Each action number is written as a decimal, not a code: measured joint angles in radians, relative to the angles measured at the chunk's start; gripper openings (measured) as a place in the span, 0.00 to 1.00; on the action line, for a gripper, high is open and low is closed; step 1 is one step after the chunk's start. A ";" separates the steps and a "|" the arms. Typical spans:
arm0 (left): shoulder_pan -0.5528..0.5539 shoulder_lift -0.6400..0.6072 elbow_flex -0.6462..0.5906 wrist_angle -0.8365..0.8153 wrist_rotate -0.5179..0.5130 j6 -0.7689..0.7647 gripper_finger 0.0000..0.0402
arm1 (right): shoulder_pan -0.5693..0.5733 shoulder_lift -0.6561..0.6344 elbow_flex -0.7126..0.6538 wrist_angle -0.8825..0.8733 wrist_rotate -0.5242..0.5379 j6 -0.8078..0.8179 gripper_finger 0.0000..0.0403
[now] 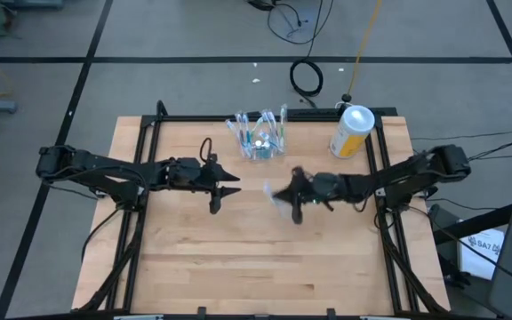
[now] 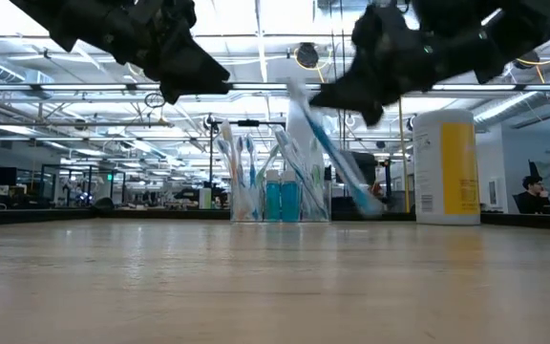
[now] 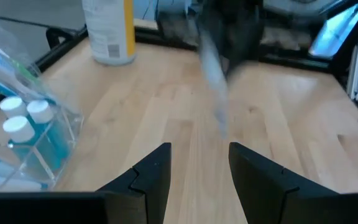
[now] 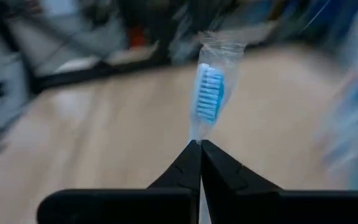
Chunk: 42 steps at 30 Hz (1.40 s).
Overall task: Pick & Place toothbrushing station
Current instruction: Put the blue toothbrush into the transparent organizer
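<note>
While the right gripper (image 4: 200,144) is held above the middle of the wooden table (image 1: 238,267), its two dark fingers are pressed together on a wrapped toothbrush (image 4: 209,93), whose blue bristle head is seen standing out beyond the fingertips inside clear packaging. From table height, the same toothbrush (image 2: 327,153) is seen hanging slanted below that gripper, clear of the tabletop. The left gripper (image 1: 223,190) is kept over the table just left of centre, facing the right one, with its fingers (image 3: 151,171) spread apart and nothing between them. The toothbrushing station (image 1: 260,135), a clear plastic holder, is set upright near the far edge of the table, behind the gap between the two grippers; several toothbrushes and at least three small white-capped blue bottles are held in it. A yellow canister with a white lid (image 1: 352,132) is placed to the right of the station, apart from it, near the far right corner.
</note>
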 joint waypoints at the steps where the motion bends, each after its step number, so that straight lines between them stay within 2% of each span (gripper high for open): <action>1: 0.000 0.002 0.000 -0.005 0.000 0.000 0.42 | -0.009 -0.022 0.000 0.027 0.043 -0.059 0.00; 6: 0.000 0.008 0.000 -0.001 0.000 0.000 0.42 | -0.060 -0.088 0.000 0.186 0.304 -0.408 0.00; 8: 0.000 0.011 0.000 -0.011 0.000 0.000 0.42 | -0.096 -0.089 0.000 0.273 0.368 -0.525 0.00; 10: 0.000 0.010 0.000 -0.002 0.000 0.000 0.42 | -0.145 -0.088 0.000 0.358 0.364 -0.595 0.00; 12: 0.001 0.010 0.000 -0.003 0.000 0.000 0.42 | -0.200 -0.078 0.001 0.432 0.315 -0.623 0.00; 21: 0.001 0.010 0.000 -0.005 0.000 0.031 0.42 | -0.423 0.048 0.000 0.548 0.152 -0.536 0.00; 25: 0.001 0.010 0.000 -0.005 0.000 0.030 0.42 | -0.470 0.124 0.001 0.613 0.154 -0.515 0.00; 38: 0.001 0.010 0.000 -0.004 0.000 0.105 0.42 | -0.486 0.290 0.001 0.594 0.164 -0.456 0.00; 42: 0.001 0.010 0.000 -0.005 0.000 0.129 0.42 | -0.478 0.296 0.001 0.497 0.184 -0.421 0.00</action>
